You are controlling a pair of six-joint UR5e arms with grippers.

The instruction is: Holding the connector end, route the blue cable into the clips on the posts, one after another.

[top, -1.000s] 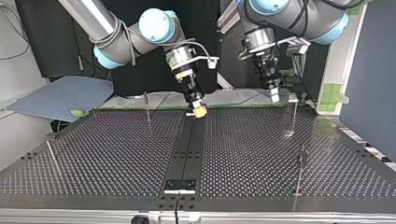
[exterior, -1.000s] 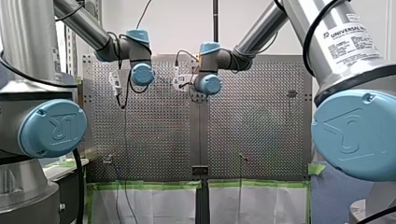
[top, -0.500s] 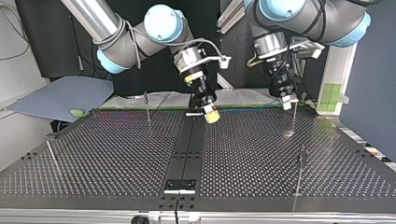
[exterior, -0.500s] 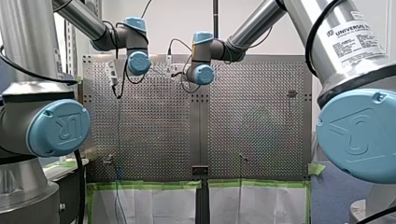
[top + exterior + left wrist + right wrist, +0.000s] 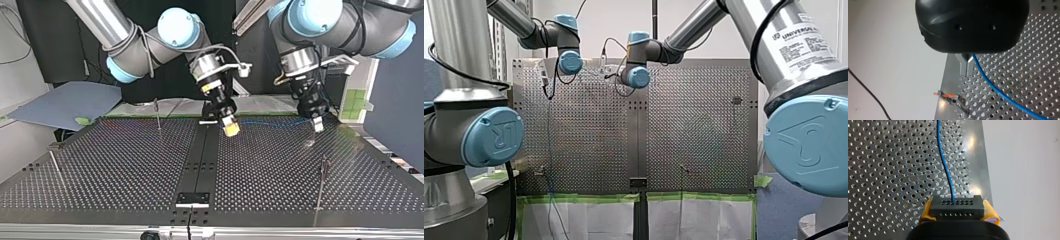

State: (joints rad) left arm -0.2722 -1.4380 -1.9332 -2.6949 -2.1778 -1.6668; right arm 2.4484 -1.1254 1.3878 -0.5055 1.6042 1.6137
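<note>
Both grippers have come nearer to the top view's camera since a second ago, each one drifting toward 5 o'clock in that view.

The robot's right gripper (image 5: 230, 129) is closed on the black connector (image 5: 956, 207). Its yellow pads (image 5: 926, 210) press the connector from both sides. From the connector's face the blue cable (image 5: 944, 165) goes ahead of the gripper with a soft bend, above the perforated table (image 5: 885, 170).

The left gripper (image 5: 317, 125) stands at 3 o'clock from the right one in the top view, apart from it. The cable runs between the two, low over the table's far edge. In the left wrist view its metal fingers (image 5: 966, 68) stand narrow, close together. The cable comes out right at them and goes away slanting over the holes, so I take it as held there. Ahead of these fingers, near the table's edge, one clip (image 5: 948, 95) with orange parts stands, and the cable passes apart from it.

In the top view the near post (image 5: 322, 182) stands at 6 o'clock from the left gripper. The far post (image 5: 157, 114) is at 9 o'clock from the right gripper.
</note>
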